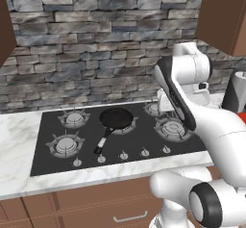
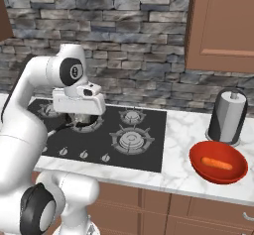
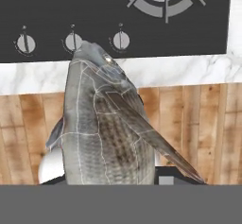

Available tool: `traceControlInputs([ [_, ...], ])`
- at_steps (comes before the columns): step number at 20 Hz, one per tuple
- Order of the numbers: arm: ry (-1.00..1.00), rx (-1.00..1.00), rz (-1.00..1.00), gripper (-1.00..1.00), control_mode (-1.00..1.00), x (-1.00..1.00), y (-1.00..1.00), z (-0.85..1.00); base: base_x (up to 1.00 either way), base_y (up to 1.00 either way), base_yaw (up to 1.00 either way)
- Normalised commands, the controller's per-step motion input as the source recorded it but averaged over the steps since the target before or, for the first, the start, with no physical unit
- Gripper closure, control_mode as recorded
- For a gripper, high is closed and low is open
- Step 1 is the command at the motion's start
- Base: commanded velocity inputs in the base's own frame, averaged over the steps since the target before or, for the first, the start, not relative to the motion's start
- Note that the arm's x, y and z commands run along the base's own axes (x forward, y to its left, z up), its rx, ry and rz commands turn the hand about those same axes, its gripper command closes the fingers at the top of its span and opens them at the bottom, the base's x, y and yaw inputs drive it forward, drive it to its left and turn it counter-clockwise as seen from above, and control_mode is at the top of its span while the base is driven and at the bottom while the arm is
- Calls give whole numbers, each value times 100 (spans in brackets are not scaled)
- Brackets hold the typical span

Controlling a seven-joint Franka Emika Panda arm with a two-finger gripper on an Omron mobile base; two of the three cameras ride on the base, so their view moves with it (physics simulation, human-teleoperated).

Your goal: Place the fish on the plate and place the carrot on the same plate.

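The fish (image 3: 104, 128), grey with pale scale lines and a long fin, rises close before the hand camera and hides the finger tips. My gripper (image 2: 81, 116) hangs by the front right of the stove and is shut on the fish. In the hand view the fish's head points toward the stove knobs. The carrot (image 2: 217, 163), a short orange stick, lies inside a deep red bowl (image 2: 198, 152) on the counter to the right of the stove. The plate is out of view.
A black frying pan (image 1: 116, 119) sits on a middle burner of the black stove (image 1: 48, 159), handle toward the front. A grey canister (image 2: 227, 116) stands behind the red bowl. Wooden cabinets hang above right, and a stone wall backs the marble counter (image 2: 183, 130).
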Motion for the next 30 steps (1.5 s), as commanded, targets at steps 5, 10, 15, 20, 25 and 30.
traceControlInputs([
  [5,-3,2,11,100,-100,-6,-7,0,0,0,0],
  [10,0,0,0,100,-100,0,0,0,0,0,0],
  [15,0,0,0,100,100,0,0,0,0,0,0],
  [20,0,0,0,100,100,0,0,0,-61,-11,-1],
  [25,0,0,0,100,100,0,0,0,-75,-64,-6],
  [30,0,0,0,100,100,0,0,0,-9,-95,-3],
])
